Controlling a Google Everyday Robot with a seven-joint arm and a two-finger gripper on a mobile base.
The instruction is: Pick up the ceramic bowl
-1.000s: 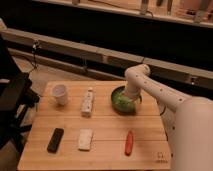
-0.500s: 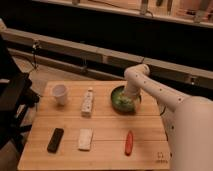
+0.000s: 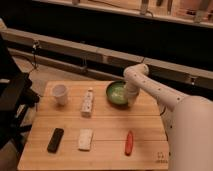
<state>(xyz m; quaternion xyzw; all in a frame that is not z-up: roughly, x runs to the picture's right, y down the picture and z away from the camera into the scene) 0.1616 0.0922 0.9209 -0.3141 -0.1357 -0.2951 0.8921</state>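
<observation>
Six items sit on the light wooden slatted table (image 3: 105, 150). Near the lower edge lie a black rectangular device (image 3: 55, 140), a white block (image 3: 85, 139) and a red pen-like stick (image 3: 129, 142). Farther back stand a small white cup (image 3: 60, 94), a white bottle (image 3: 87, 103) and the green ceramic bowl (image 3: 117, 93), contents unclear. Dark ledges cross the top of the frame. The gripper (image 3: 132, 96) meets the bowl's right rim.

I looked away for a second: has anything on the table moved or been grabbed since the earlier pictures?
Yes, the bowl has moved a little and the gripper has closed further. The gripper stays down at the right rim of the ceramic bowl, which has shifted slightly back and to the left. The white cup, bottle, black item, white packet and red item lie as before.
</observation>
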